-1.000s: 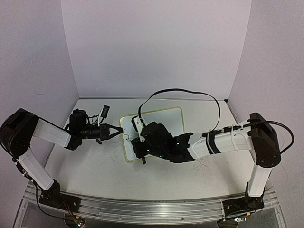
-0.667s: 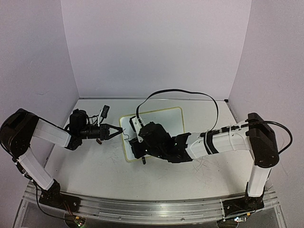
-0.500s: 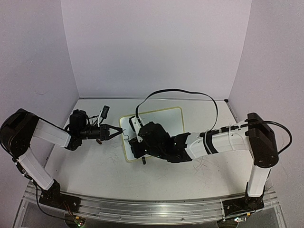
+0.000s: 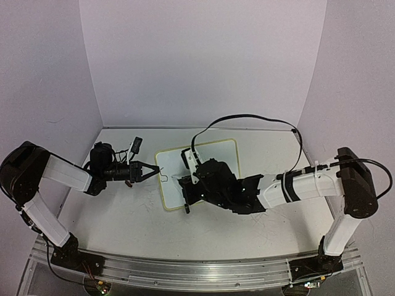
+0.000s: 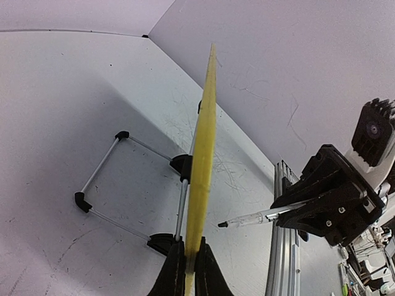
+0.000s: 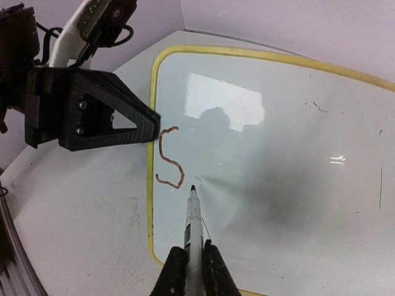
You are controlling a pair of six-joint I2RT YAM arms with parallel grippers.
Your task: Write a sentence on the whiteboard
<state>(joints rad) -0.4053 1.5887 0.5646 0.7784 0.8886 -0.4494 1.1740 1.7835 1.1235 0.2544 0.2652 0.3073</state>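
The yellow-rimmed whiteboard (image 6: 278, 142) stands propped on wire legs (image 5: 102, 185), its sentence (image 6: 169, 160) only an "S" near one edge.

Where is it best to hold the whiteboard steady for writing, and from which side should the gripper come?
Grip the whiteboard by its left rim, from the left, jaws across the thin edge. It is a plate raised on a stand, so that edge is free and the face stays open to the marker. The left gripper is shut there.
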